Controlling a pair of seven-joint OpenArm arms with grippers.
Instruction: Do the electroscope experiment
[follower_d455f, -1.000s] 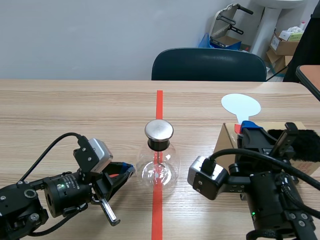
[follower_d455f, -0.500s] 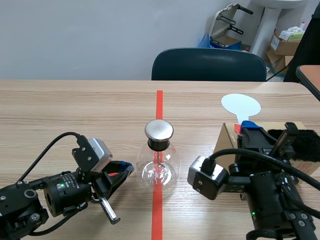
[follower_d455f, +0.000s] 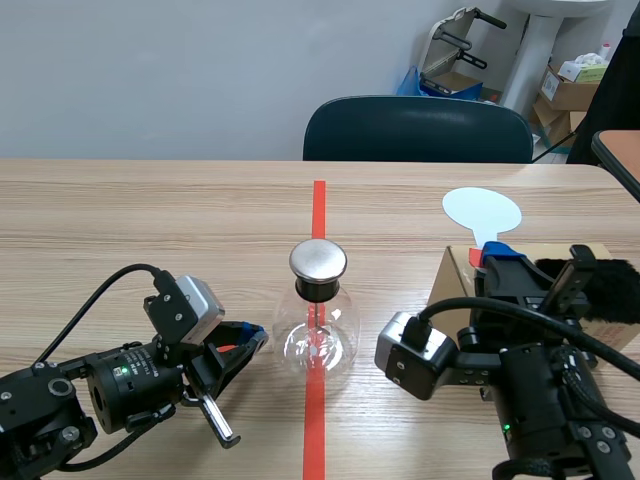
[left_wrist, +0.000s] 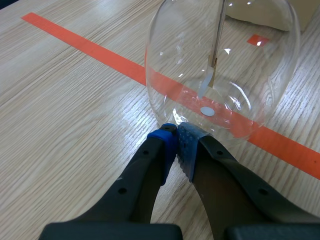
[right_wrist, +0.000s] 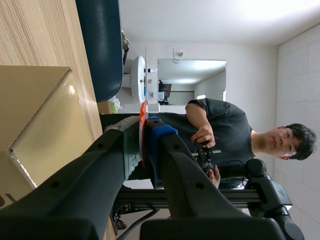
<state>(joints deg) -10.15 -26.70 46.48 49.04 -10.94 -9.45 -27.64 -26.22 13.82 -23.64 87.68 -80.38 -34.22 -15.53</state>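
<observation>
The right gripper is clamping the white disc paddle near the worktop's right edge. The left gripper, fingers together, is sitting beside the mid-worktop electroscope flask. Next is likely bringing the disc to its metal cap.

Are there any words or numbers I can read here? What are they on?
None can be read.
The glass flask, its metal cap and the pale disc show no writing; the cardboard box has some print, mostly out of view.
The boxes in the far corner may carry labels, too small to read.
</observation>
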